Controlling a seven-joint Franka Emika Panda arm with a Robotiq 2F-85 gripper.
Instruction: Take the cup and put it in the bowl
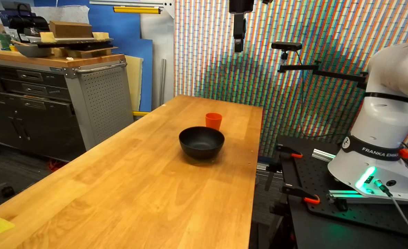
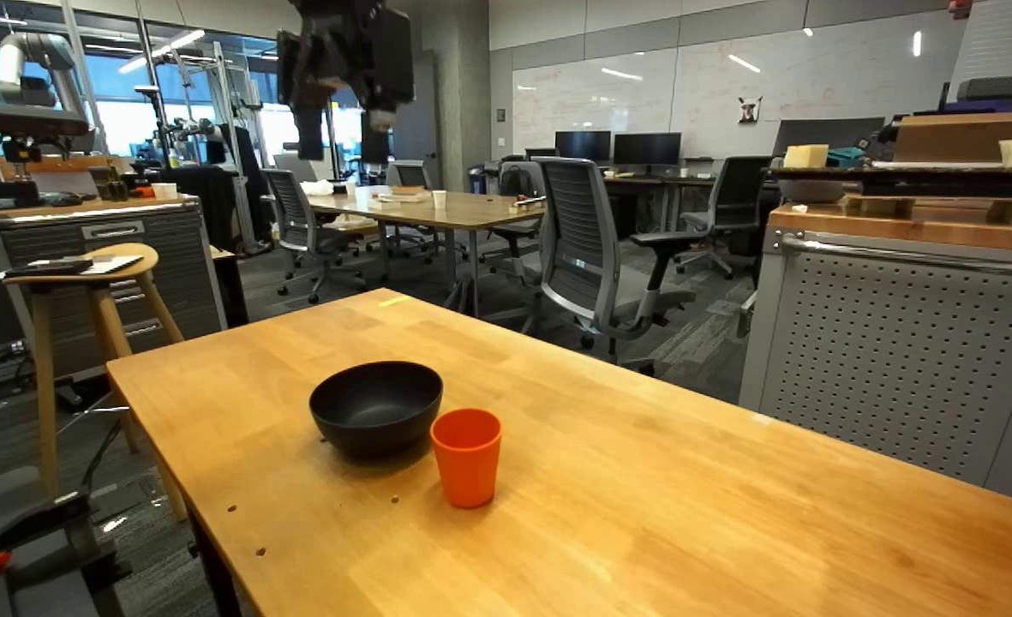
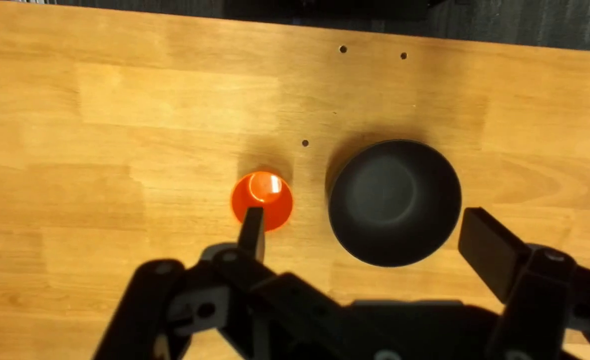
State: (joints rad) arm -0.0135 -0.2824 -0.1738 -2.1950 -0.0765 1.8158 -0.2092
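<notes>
We've got the jaws spread wide with nothing pinched, hanging well above the table (image 3: 125,125). In the wrist view one side of them hides a bit of the cup (image 3: 267,197), but that's just the camera angle, no contact. Progress-wise we'd call it square one: cup not grasped, nothing in the bowl (image 3: 394,202). So the whole job's left for us: come down, grab, lift, carry over, let go. The cup's right beside the bowl, with a strip of table showing between them. It's standing upright, mouth facing up, narrower end down, so its long axis runs vertical. No handle that we can see, so no sideways pointing.
</notes>
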